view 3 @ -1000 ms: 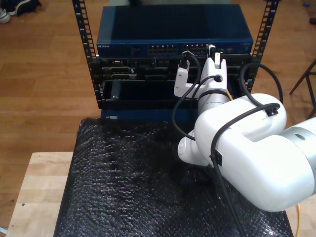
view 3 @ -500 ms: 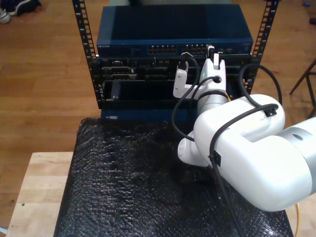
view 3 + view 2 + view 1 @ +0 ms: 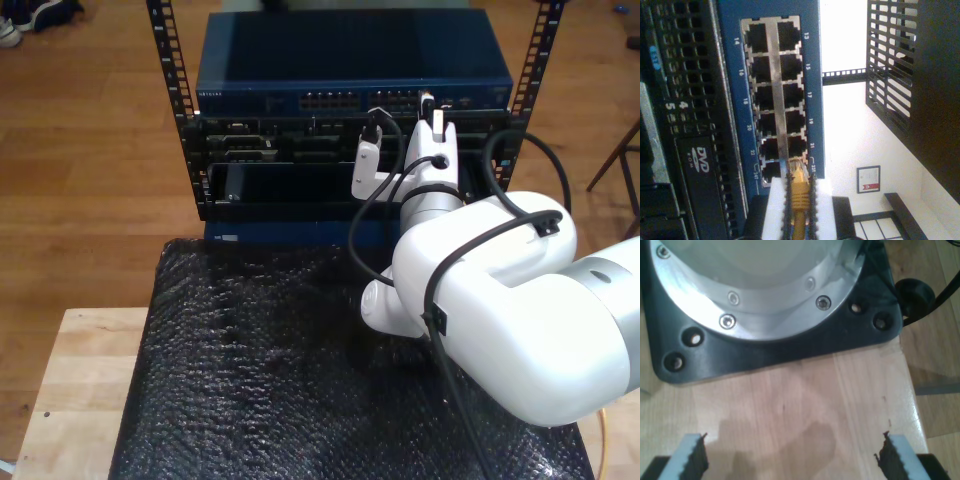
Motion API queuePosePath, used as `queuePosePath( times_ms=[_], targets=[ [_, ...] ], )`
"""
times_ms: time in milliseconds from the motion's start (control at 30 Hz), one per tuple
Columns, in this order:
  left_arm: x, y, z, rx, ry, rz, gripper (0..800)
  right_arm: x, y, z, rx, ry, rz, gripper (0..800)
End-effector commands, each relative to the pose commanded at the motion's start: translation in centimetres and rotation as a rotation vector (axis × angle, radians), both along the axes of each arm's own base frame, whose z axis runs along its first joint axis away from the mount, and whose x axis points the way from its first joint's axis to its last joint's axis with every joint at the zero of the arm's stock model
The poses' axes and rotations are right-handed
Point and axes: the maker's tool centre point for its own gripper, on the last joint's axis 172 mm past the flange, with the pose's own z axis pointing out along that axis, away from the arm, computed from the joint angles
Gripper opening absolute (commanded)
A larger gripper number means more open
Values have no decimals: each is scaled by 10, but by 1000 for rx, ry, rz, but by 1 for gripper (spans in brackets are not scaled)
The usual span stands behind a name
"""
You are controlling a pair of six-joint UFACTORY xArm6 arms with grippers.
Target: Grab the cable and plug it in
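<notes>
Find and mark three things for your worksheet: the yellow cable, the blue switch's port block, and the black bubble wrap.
cable (image 3: 800, 192): second wrist view, ribbed boot behind the plug.
port block (image 3: 776, 95): second wrist view, strip between sockets.
bubble wrap (image 3: 250, 380): exterior view, bare middle.

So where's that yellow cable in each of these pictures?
Second wrist view: the cable sits clamped between the fingers of my second gripper, its plug tip at the blue switch ports.
Exterior view: a stretch of the cable hangs at the exterior view's lower right edge.
First wrist view: this camera faces a wooden tabletop and a black base plate.
Shared landmark: the blue switch.
</notes>
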Motion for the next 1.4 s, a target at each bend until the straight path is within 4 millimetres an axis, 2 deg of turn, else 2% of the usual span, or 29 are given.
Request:
queuePosePath(
  times_ms=[1133,1167,1200,1400],
  targets=[
    [0,0,0,0,0,0,800,10,5,-2,13,11,10,0],
    [0,0,0,0,0,0,800,10,5,-2,13,11,10,10],
    [0,-1,0,-3,1,0,800,11,4,-2,13,13,8,54],
    [0,0,0,0,0,0,800,11,10,-3,-3,13,36,368]
  ],
)
